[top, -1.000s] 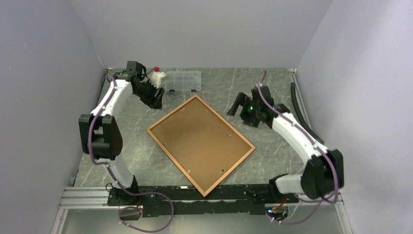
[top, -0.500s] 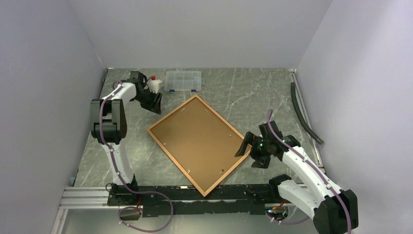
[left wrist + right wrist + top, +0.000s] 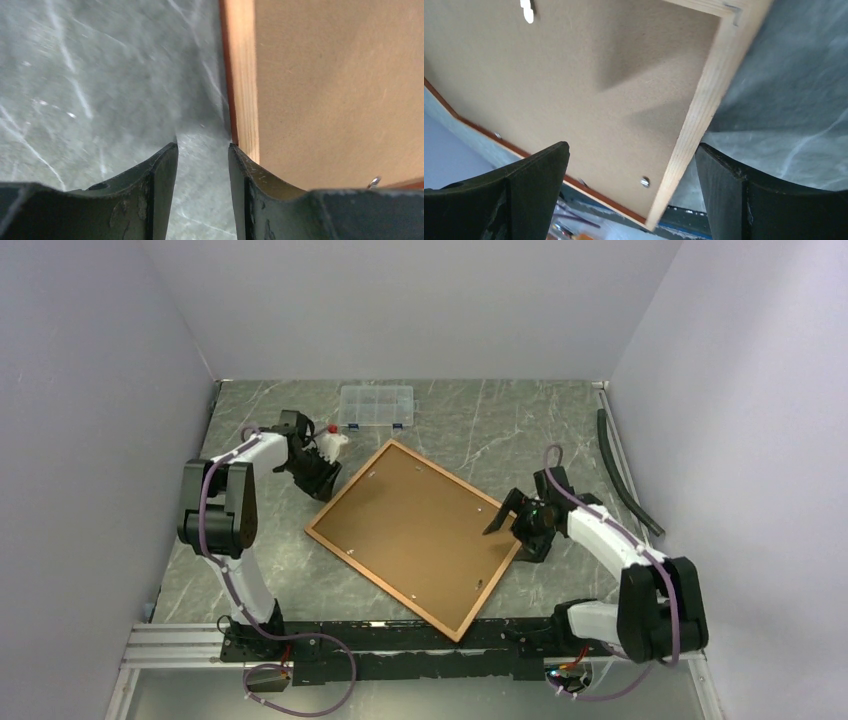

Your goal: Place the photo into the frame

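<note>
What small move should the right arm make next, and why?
Probably lower the right gripper and close it on the frame: the frame's wooden edge lies between its open jaws, and the backing board sits inside.

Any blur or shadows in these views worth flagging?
Top external: sharp, evenly lit, no glare. Left wrist: marble table smeared, frame edge slightly soft. Right wrist: two soft shadows across the backing board, table beside the frame blurred.
</note>
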`<state>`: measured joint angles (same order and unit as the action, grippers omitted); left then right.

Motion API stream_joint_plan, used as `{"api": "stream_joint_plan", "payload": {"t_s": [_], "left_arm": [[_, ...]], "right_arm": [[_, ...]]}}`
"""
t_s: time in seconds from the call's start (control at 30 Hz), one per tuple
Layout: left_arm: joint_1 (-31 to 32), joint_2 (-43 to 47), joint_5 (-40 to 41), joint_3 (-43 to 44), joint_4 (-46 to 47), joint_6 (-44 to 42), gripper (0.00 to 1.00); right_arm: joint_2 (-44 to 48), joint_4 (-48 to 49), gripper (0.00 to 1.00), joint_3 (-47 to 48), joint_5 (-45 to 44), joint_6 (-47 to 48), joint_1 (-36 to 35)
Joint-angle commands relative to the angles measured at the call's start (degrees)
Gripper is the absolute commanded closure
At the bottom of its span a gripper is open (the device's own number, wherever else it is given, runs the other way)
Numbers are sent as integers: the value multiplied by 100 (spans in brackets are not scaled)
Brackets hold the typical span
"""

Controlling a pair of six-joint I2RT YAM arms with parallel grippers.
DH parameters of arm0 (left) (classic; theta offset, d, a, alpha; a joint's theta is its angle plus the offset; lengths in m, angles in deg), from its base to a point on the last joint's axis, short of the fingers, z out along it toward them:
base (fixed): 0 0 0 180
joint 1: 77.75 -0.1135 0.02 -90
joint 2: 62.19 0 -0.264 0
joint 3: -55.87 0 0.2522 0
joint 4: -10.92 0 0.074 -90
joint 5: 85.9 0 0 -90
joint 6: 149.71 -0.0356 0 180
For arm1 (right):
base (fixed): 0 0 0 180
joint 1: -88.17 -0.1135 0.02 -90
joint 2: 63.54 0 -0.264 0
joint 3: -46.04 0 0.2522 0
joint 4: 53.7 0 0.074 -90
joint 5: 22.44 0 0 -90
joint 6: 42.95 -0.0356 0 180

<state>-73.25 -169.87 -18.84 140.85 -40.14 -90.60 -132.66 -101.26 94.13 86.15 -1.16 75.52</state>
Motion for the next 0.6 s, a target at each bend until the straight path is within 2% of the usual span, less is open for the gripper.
{"api": "stream_joint_plan", "payload": {"t_s": [0.0, 0.23, 0.4, 0.57], "left_arm": [[452, 545, -256, -423, -713, -647, 52], [1077, 1075, -567, -872, -1507, -1350, 52], [1656, 1477, -1184, -1056, -2024, -1814, 51], [1925, 1583, -1711, -921, -2405, -2130, 50]], "right_arm": [[-494, 810, 0, 953, 91, 242, 314], [-1888, 1324, 0, 1883, 488, 231, 457], [-2809, 1573, 0, 2632, 702, 152, 438], [-3697, 1313, 0, 3804, 903, 315, 382]]}}
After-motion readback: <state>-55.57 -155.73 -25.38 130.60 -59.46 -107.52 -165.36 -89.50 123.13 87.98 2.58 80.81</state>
